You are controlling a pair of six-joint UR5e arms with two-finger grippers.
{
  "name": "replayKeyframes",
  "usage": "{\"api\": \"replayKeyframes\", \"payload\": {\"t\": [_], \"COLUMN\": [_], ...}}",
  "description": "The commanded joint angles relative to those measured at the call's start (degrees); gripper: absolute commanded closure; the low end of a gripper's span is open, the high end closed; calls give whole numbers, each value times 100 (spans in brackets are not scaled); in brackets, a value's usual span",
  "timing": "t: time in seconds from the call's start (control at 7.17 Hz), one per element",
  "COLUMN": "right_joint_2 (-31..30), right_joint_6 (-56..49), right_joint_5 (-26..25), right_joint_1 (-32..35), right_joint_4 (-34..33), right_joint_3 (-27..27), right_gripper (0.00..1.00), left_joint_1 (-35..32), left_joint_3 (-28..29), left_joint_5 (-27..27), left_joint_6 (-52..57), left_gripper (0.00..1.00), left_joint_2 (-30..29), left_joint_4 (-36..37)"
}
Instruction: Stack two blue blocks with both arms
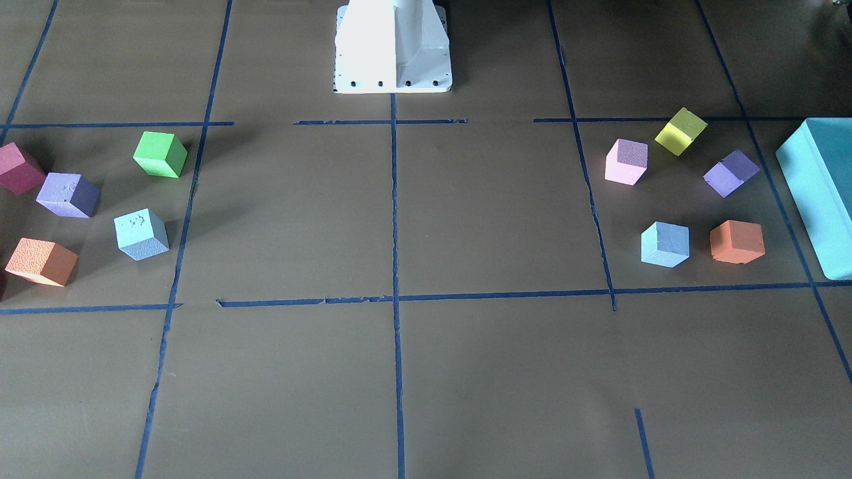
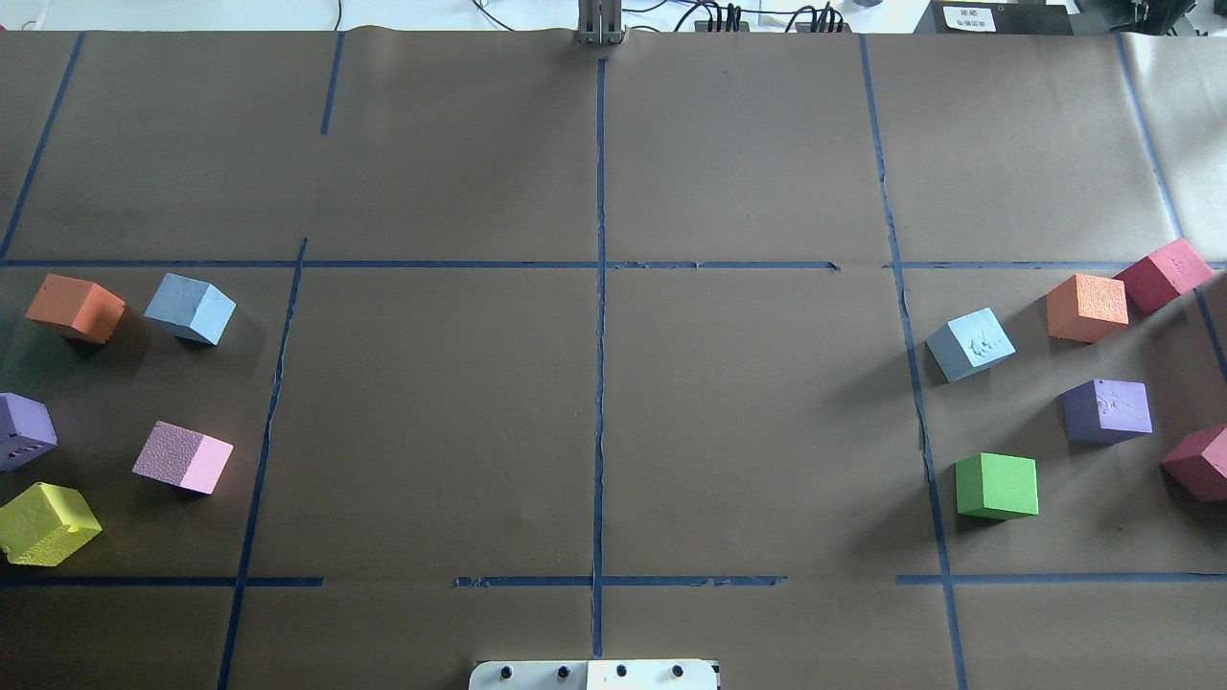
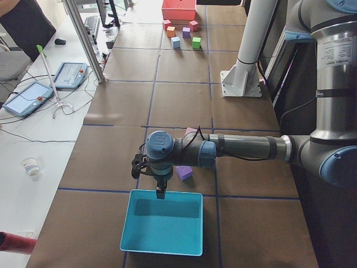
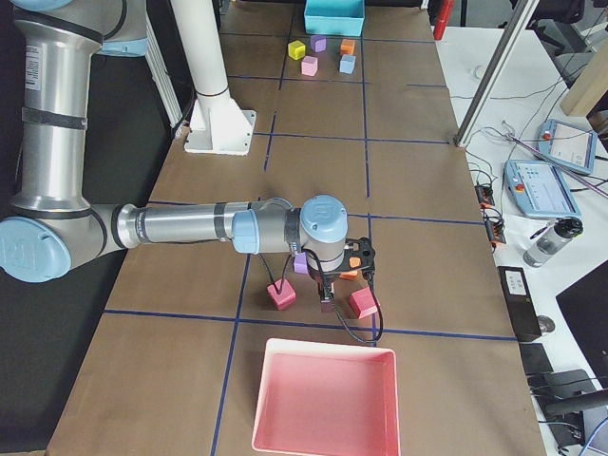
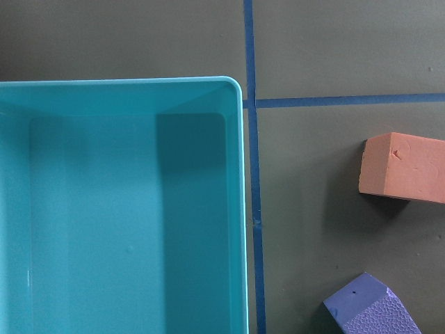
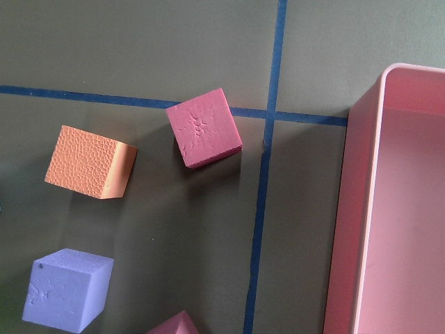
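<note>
**Left end effector** (image 3: 160,192): it shows only in the left side view. It hangs point-down over the wall of the teal box (image 3: 162,223) that faces the cubes. Whether it is released or clenched cannot be told from that view. Its wrist camera looks down on a corner of the box. An orange cube (image 5: 407,167) and a purple cube (image 5: 372,306) lie off to one side, apart from the box wall.

**Smooth blue block** (image 1: 664,244): it rests flat on the worktop (image 2: 431,431). It sits just beside that orange cube, on the side away from the left end effector, with a gap between the two. It is apart from the end effector and not held.

**Right end effector** (image 4: 326,299): it shows only in the right side view. It points down and appears there between the first magenta cube (image 4: 280,296) and the second magenta cube (image 4: 363,303), just short of the pink tray (image 4: 323,399). Its state, released or clenched, cannot be told.

**Dented blue block** (image 1: 141,233): it rests flat on the worktop with the scuffed face uppermost. It lies farther from the right end effector than the second orange cube (image 6: 90,161) and the second purple cube (image 6: 66,289). A green cube (image 2: 997,486) is near it, and it touches nothing.

**Stack:** the two blue blocks lie well apart, one on each arm's side of the worktop, and neither is on the other.
</note>
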Motion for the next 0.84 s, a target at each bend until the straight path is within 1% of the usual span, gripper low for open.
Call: {"api": "replayKeyframes", "payload": {"t": [0.0, 0.14, 0.42, 0.56, 0.7], "right_joint_2": [10, 79, 158, 507, 580], "right_joint_6": [1, -25, 19, 1, -16], "right_joint_5": [0, -52, 0, 17, -52], "right_joint_1": [0, -9, -9, -35, -52], "right_joint_4": [9, 9, 18, -78, -9], "right_joint_3": [30, 143, 363, 468, 435], "right_gripper": [0, 0, 0, 0, 0], "left_joint_1": [0, 0, 0, 0, 0], "left_joint_3": [-5, -40, -76, -76, -76], "left_joint_5": [0, 0, -18, -35, -35], "left_joint_6": [0, 0, 0, 0, 0], "left_gripper": [0, 0, 0, 0, 0], "left_joint_2": [6, 58, 129, 138, 138], "left_joint_4": [0, -9, -35, -35, -44]}}
